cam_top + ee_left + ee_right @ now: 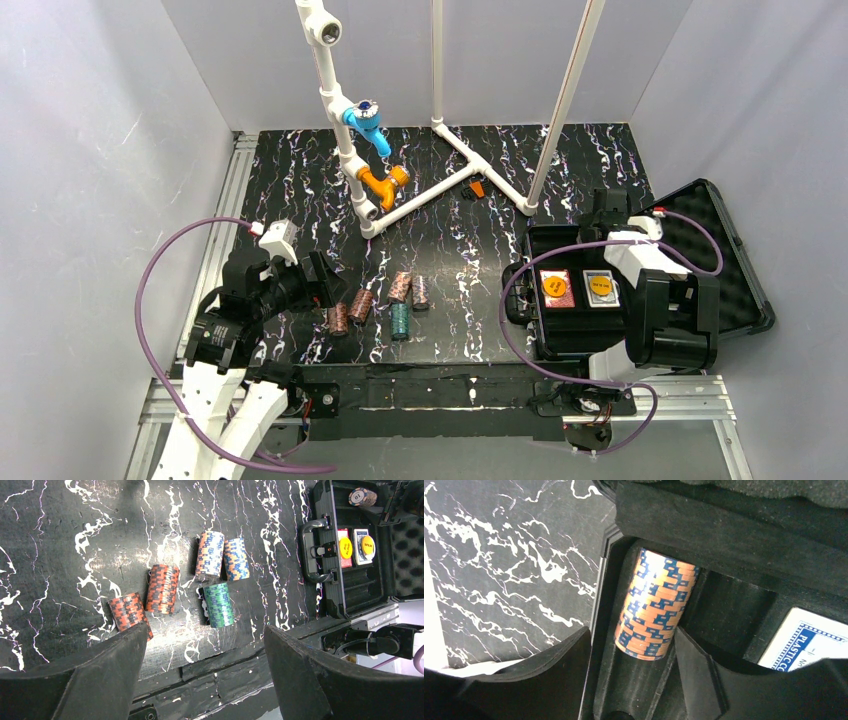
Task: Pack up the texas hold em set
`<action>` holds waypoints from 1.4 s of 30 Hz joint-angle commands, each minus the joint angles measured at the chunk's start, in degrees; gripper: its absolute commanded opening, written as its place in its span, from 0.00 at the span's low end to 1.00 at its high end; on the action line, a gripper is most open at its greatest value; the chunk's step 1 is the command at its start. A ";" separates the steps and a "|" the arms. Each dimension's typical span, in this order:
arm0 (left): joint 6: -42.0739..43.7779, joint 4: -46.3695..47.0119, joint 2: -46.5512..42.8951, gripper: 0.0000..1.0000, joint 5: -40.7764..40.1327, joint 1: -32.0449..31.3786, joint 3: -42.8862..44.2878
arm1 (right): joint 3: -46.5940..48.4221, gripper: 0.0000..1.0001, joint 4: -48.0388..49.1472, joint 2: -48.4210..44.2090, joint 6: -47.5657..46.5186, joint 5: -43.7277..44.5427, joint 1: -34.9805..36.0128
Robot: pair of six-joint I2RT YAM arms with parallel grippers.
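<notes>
The black case [735, 290] lies open at the right, with two card decks [578, 288] in its tray. My right gripper [631, 632] is open over the case's far end. An orange-and-blue chip stack [656, 610] lies in a foam groove between its fingers, and the left finger stands clear of it. On the mat lie two red chip stacks [129, 611] [162, 588], two orange-and-blue stacks [210, 553] [236, 559] and a green stack [218, 605]. My left gripper [206, 626] hovers wide open above them, near the mat's front edge, holding nothing.
A white pipe frame [350, 150] with blue and orange fittings stands at the back of the mat. The case's handle [310, 550] faces the loose chips. Grey walls close in both sides. A metal rail [450, 395] runs along the near edge.
</notes>
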 commanded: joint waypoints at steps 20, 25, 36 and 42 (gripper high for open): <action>0.63 -0.02 -0.59 0.85 0.01 0.67 0.03 | 1.29 0.98 -7.26 -12.58 -10.26 -1.32 -0.75; 0.58 -0.05 -0.61 0.89 -0.20 0.69 0.11 | 1.09 0.98 -9.36 -15.60 -12.23 -1.29 -0.78; -1.88 -2.28 -0.54 0.98 -7.10 0.67 1.12 | 5.42 0.98 -16.46 -21.48 -22.53 -1.62 -0.67; -3.02 -6.74 4.37 0.98 -13.02 0.70 3.81 | 6.43 0.98 -16.85 -21.90 -24.67 -8.12 -0.01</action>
